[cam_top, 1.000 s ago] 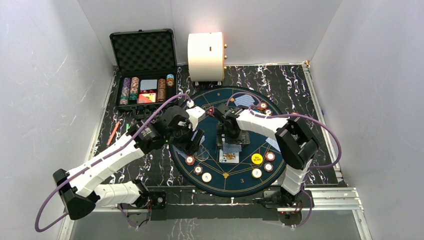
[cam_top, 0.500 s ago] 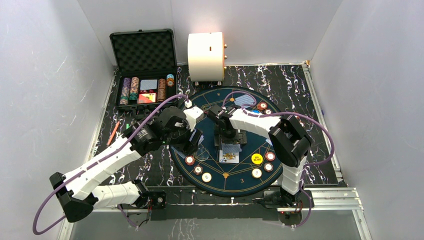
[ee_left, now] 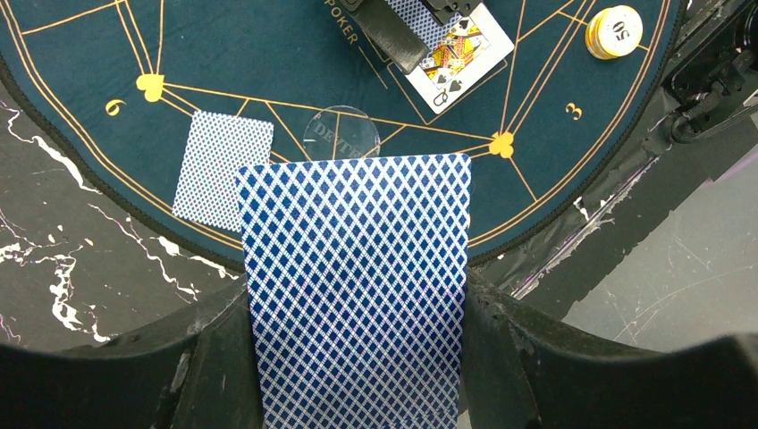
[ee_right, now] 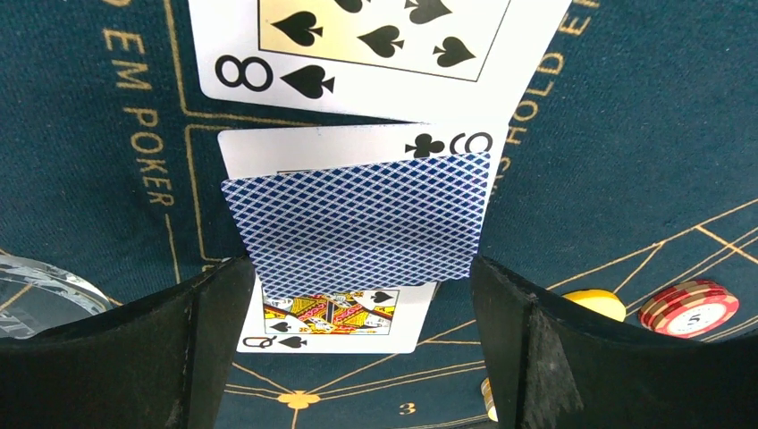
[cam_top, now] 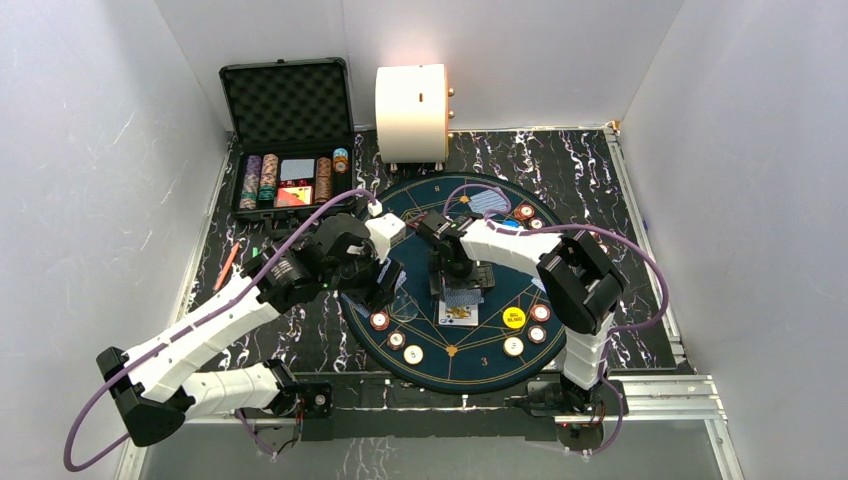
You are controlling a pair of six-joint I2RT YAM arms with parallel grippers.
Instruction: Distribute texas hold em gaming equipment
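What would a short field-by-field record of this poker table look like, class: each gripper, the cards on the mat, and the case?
left gripper: shut on left card, blue back showing
right gripper: shut on right card, above the queen
face up on mat: queen, eight of spades
face down on mat: loose card, beside clear button
case: open, chip stacks inside
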